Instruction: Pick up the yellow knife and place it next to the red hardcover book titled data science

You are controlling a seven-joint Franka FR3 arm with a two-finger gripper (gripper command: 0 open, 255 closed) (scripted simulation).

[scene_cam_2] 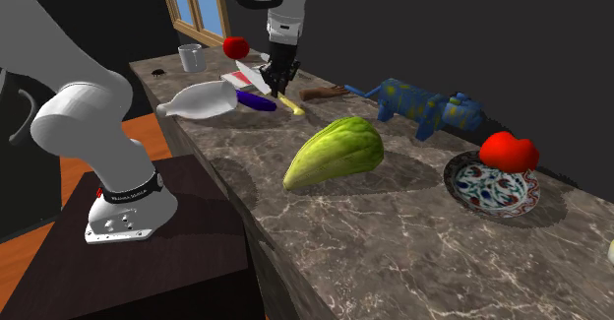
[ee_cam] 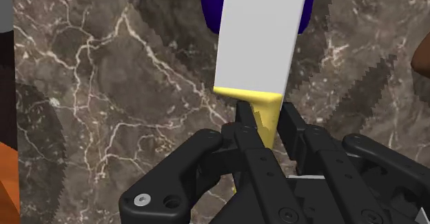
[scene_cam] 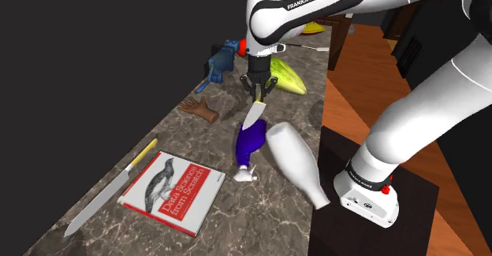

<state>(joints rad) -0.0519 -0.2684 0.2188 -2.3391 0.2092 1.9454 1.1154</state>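
My gripper (scene_cam: 259,91) is shut on the yellow handle of a knife (scene_cam: 252,115) and holds it above the dark marble counter (scene_cam: 205,148). The grey blade points down and toward the book, over a blue spray bottle. In the wrist view the fingers (ee_cam: 242,119) clasp the yellow handle, and the blade of the knife (ee_cam: 258,36) runs away from the gripper (ee_cam: 265,118). In the second exterior view the gripper (scene_cam_2: 278,82) holds the knife (scene_cam_2: 254,74) at a slant. The red "Data Science from Scratch" book (scene_cam: 169,191) lies flat near the counter's near end.
A second yellow-handled knife (scene_cam: 110,191) lies beside the book. A white bottle (scene_cam: 296,164) lies at the counter's edge by the spray bottle. A brown glove (scene_cam: 199,109), a blue toy animal (scene_cam: 221,57) and a green squash (scene_cam: 285,77) sit further along. A bowl (scene_cam_2: 492,190) holds a tomato.
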